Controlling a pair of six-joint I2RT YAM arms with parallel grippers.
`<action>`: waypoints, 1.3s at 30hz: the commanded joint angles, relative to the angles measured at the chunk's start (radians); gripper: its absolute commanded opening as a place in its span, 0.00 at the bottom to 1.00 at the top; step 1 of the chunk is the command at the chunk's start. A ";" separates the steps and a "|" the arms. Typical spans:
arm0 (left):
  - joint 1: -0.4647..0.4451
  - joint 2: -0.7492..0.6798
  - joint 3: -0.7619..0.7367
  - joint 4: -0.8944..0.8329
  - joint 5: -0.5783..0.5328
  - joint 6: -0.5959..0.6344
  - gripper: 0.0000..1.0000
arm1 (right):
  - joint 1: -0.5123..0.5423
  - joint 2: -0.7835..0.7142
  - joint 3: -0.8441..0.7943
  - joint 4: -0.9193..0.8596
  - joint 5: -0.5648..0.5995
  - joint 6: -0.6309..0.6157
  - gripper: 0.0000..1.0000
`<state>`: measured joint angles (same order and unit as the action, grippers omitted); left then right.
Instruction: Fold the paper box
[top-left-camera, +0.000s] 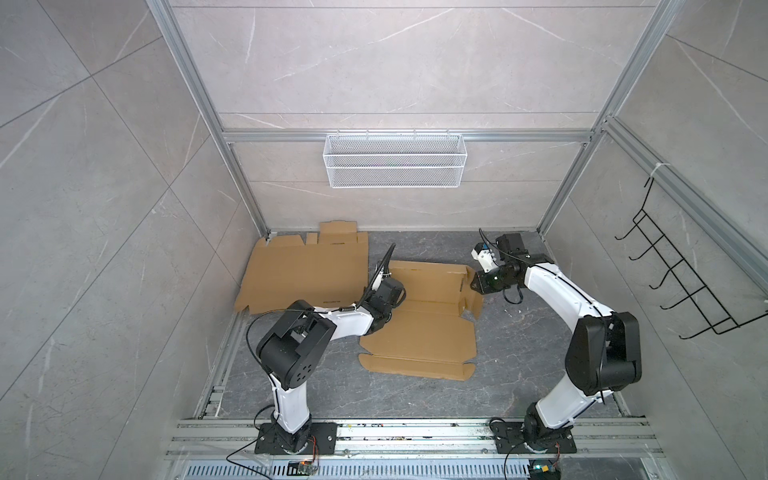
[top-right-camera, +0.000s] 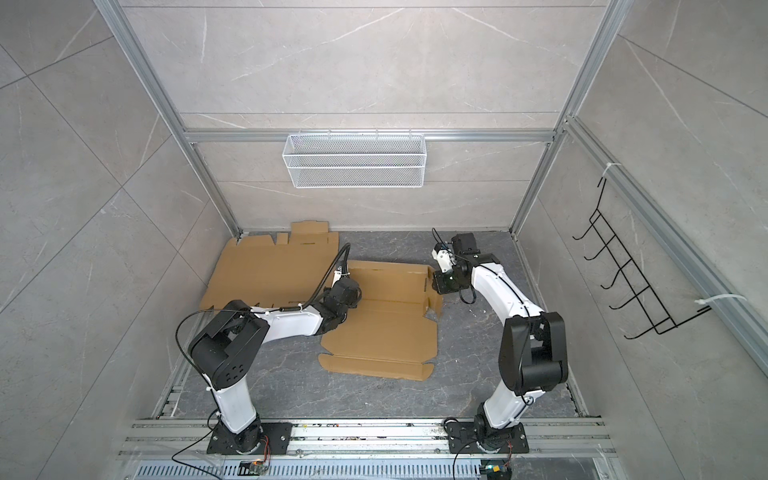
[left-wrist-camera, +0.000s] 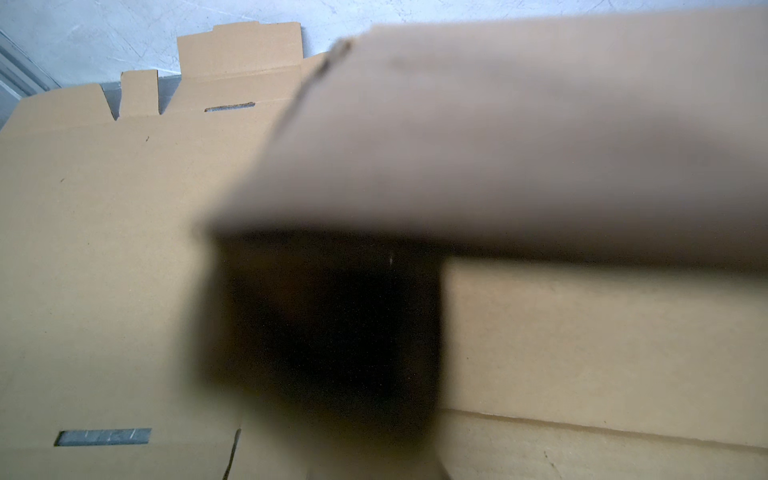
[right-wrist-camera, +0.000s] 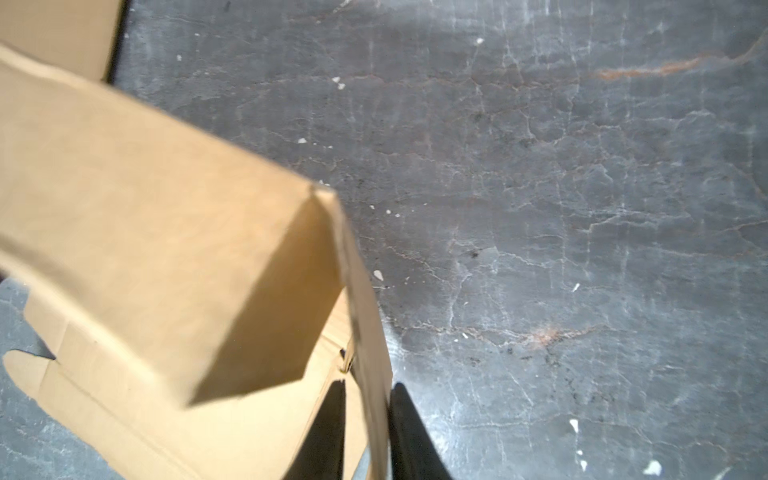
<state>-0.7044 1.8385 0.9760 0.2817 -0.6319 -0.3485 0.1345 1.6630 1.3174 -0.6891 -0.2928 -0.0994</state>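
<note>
The paper box (top-left-camera: 415, 324) (top-right-camera: 382, 332) is a flat brown cardboard blank on the dark floor, shown in both top views. Its right side flap (right-wrist-camera: 365, 291) stands up. My right gripper (top-left-camera: 473, 286) (top-right-camera: 436, 286) (right-wrist-camera: 371, 384) is at that edge, its two dark fingers (right-wrist-camera: 409, 432) closing on either side of the flap. My left gripper (top-left-camera: 383, 300) (top-right-camera: 343, 300) sits low over the blank's left part, hidden under the wrist. In the left wrist view it is only a dark blur (left-wrist-camera: 332, 332) under a raised, blurred cardboard panel (left-wrist-camera: 498, 137).
A second flat cardboard blank (top-left-camera: 303, 270) (left-wrist-camera: 104, 228) lies at the back left, against the frame post. A white wire basket (top-left-camera: 395, 160) hangs on the back wall. A black wire rack (top-left-camera: 685, 270) hangs on the right wall. Aluminium rails (top-left-camera: 415, 432) cross the front.
</note>
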 joint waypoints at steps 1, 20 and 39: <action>0.004 -0.013 -0.029 -0.097 -0.028 -0.045 0.00 | 0.006 -0.050 -0.017 -0.039 -0.019 0.041 0.20; -0.001 -0.020 -0.063 -0.079 0.001 -0.172 0.00 | 0.163 -0.202 -0.227 0.129 0.079 0.271 0.21; -0.004 -0.030 -0.125 0.030 0.083 -0.057 0.00 | 0.151 -0.289 -0.445 0.418 0.116 0.295 0.32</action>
<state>-0.7067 1.8038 0.8860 0.3759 -0.6258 -0.4538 0.3000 1.3788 0.8310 -0.2588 -0.1585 0.2123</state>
